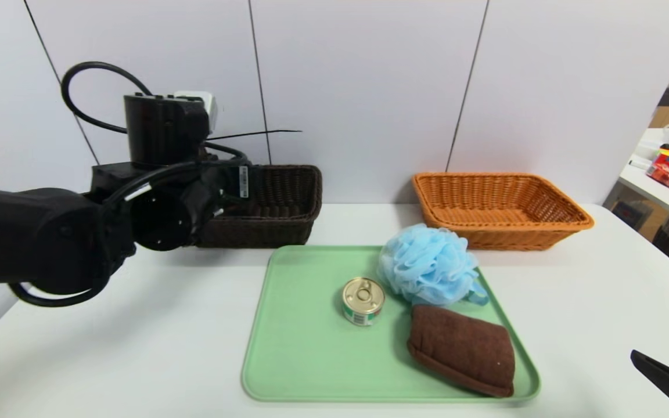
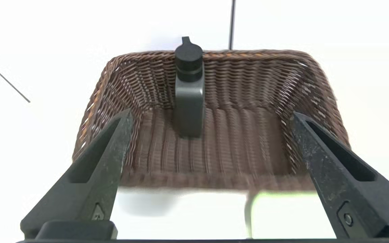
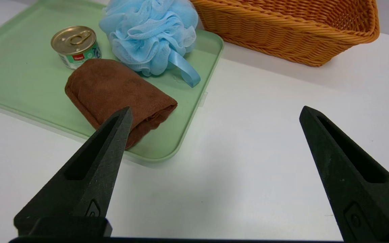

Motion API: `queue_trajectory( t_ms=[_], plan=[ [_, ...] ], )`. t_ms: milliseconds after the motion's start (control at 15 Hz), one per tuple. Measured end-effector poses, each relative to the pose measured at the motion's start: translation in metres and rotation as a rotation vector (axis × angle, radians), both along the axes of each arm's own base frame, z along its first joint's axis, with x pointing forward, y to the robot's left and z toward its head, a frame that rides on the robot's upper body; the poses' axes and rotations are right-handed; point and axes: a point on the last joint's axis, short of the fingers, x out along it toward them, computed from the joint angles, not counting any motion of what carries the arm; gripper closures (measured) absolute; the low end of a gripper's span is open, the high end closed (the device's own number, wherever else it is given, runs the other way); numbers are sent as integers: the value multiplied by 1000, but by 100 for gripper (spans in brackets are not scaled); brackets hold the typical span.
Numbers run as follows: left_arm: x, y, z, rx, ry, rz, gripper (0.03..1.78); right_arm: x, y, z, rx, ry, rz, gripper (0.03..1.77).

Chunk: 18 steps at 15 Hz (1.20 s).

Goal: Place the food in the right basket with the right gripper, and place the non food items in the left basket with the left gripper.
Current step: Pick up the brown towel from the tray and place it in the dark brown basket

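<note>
The left pincer is seen spread wide and empty at the near rim of the left basket, its two fingers framing the dark brown wicker. Inside that basket the black bottle is found propped against the far wall, cap uppermost, clear of both fingers. In the head view this basket is placed at the back of the worktop, toward its left side, half hidden by the left arm.

The right basket is set at the back right of the worktop, orange-tan, with nothing visible in it. A green tray is laid in the middle, nearer the front edge. On it, the tin can is stood upright near the tray's centre; the blue bath pouf is lodged at the tray's far right corner, just beside the can; the brown towel is laid folded at the near right corner, touching the pouf.

The right pincer is held released and empty over bare worktop to the right of the tray, near the front edge, its finger just caught at the lower right of the head view.
</note>
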Motion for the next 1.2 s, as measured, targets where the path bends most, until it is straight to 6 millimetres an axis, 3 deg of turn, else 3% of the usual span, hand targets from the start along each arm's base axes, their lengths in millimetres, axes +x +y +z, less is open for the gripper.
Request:
queue_trajectory(
  t_ms=[400, 667, 1200],
  plan=[
    [-72, 11, 6, -9, -19, -101, 14, -1, 0, 0, -5, -6, 0, 9],
    [-106, 20, 2, -8, -23, -158, 13, -1, 0, 0, -8, -7, 2, 9],
    [-132, 32, -22, -3, -6, -193, 12, 3, 1, 4, -18, -8, 12, 9]
  ],
)
